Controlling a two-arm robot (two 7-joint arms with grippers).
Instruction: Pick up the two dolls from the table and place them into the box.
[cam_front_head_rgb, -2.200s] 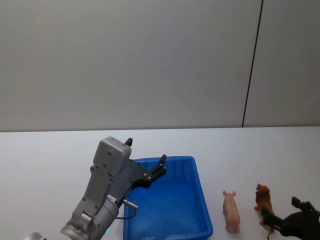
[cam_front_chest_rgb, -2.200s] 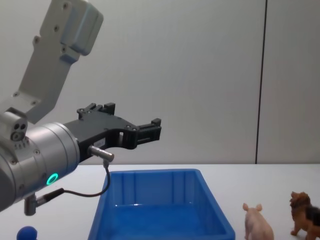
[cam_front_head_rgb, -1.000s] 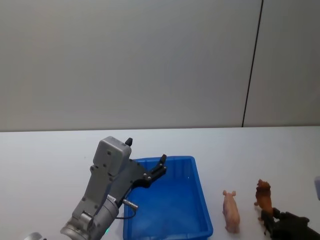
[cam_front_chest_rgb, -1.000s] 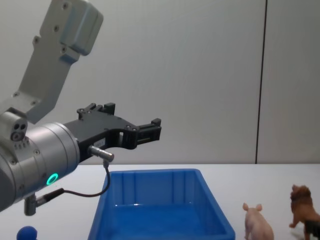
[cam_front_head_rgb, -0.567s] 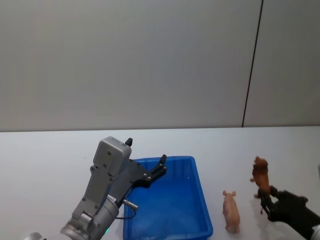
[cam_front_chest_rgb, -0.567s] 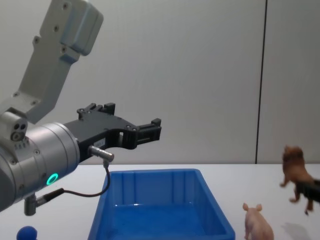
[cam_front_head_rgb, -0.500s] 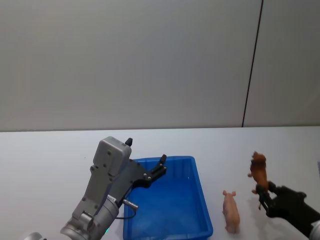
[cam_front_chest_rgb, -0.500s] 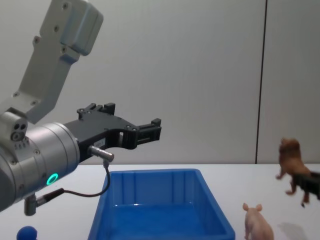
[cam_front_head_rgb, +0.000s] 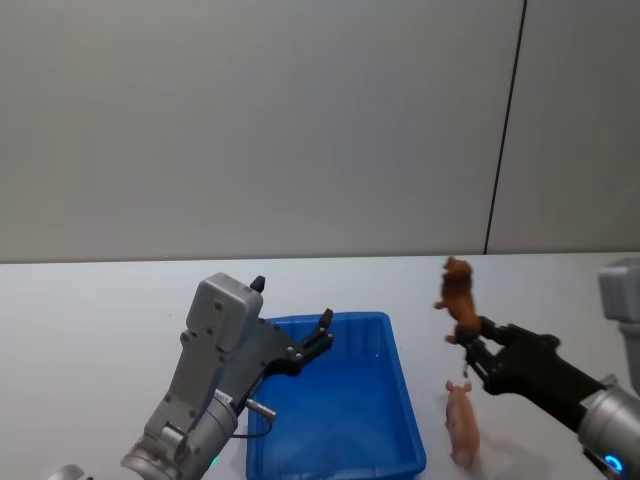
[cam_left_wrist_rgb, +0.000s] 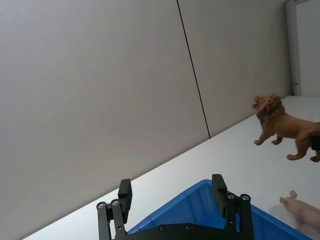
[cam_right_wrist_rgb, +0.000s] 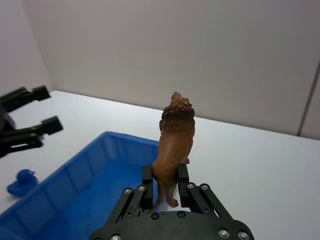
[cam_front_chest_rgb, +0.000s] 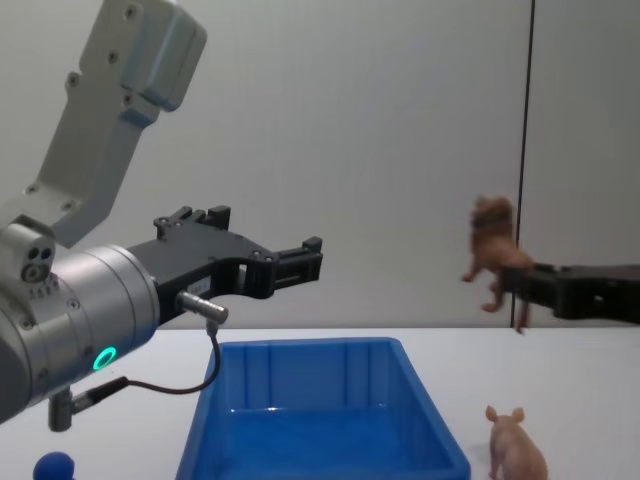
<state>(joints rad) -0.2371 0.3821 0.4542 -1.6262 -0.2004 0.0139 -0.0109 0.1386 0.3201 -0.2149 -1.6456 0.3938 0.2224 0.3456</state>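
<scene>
Since it left the surface (cam_front_head_rgb: 90, 300), the lion (cam_front_head_rgb: 458, 290) is riding toward the box (cam_front_head_rgb: 404, 395) clamped in the right tool (cam_front_head_rgb: 472, 340); pig (cam_front_head_rgb: 462, 420) is waiting; left tool (cam_left_wrist_rgb: 171, 185) is idling spread over the box.

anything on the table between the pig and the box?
No. Head view shows bare table between the pig and the right wall of the box. Right gripper holds the lion aloft.

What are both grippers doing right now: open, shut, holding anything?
Left gripper: open, empty, above the box.
Right gripper: shut on the lion, held in the air.
</scene>
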